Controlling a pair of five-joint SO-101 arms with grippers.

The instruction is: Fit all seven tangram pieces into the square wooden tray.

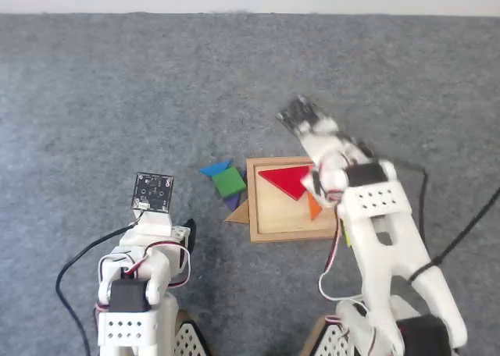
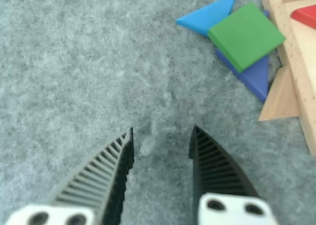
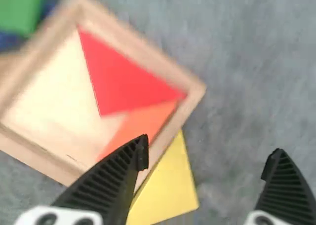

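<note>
Evidently the right claw [image 3: 210, 150], jaws apart, is hovering over the yellow triangle [image 3: 168, 190] beside the tray [image 3: 196, 92], likely requiring descent next.

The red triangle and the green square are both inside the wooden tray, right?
Not quite. The red triangle is inside the wooden tray, but the green square is not. It lies outside the tray, just beside it. The left wrist view shows this.

The right side of the tray [image 1: 251, 200] and most of the orange piece [image 1: 313, 207] are covered by the right arm [image 1: 373, 204] in the high view. In the left wrist view the red piece [image 2: 306, 15] is cut off by the edge.
</note>
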